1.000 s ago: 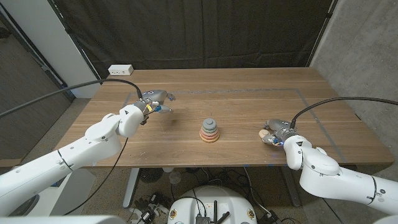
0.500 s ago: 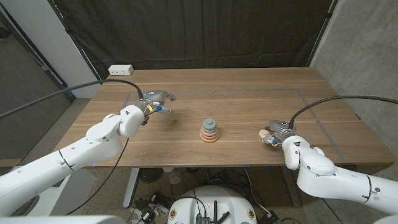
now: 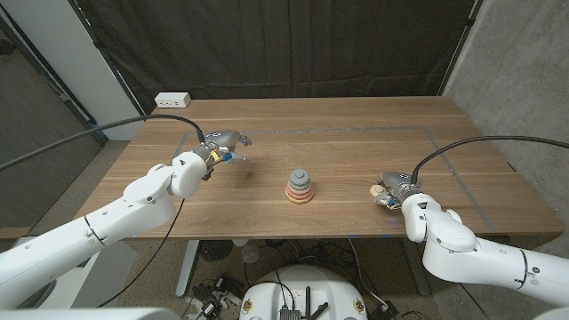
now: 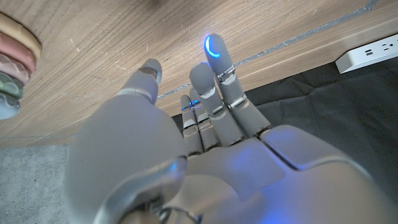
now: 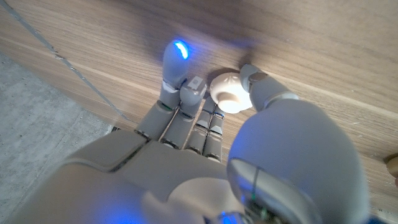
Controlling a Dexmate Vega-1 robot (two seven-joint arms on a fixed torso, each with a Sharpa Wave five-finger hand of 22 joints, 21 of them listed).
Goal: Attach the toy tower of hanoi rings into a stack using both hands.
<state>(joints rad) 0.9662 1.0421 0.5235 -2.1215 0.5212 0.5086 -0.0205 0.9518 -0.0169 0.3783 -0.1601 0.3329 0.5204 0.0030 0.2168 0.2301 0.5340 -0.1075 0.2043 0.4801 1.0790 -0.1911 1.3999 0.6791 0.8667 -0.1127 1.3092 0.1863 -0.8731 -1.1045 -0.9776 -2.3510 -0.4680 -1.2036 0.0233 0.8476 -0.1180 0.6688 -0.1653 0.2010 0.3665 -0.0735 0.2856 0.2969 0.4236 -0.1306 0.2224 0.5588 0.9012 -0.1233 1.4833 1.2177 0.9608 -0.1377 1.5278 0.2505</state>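
Note:
A stack of pastel rings (image 3: 300, 187) with a grey-blue top stands on its peg at the middle of the wooden table (image 3: 338, 151); its edge also appears in the left wrist view (image 4: 11, 62). My left hand (image 3: 222, 142) hovers over the table left of and behind the stack, fingers (image 4: 214, 68) stretched out and apart, holding nothing. My right hand (image 3: 392, 190) sits low at the table to the right of the stack. In the right wrist view a small cream knob-shaped piece (image 5: 228, 93) lies loose between its thumb and fingers (image 5: 176, 65).
A white power strip (image 3: 172, 100) lies at the table's far left corner and also appears in the left wrist view (image 4: 367, 53). Thin tape lines mark a rectangle on the tabletop. A dark curtain hangs behind the table, and a concrete wall stands at the right.
My right forearm has shifted a little. Both hands and the ring stack stay where they were.

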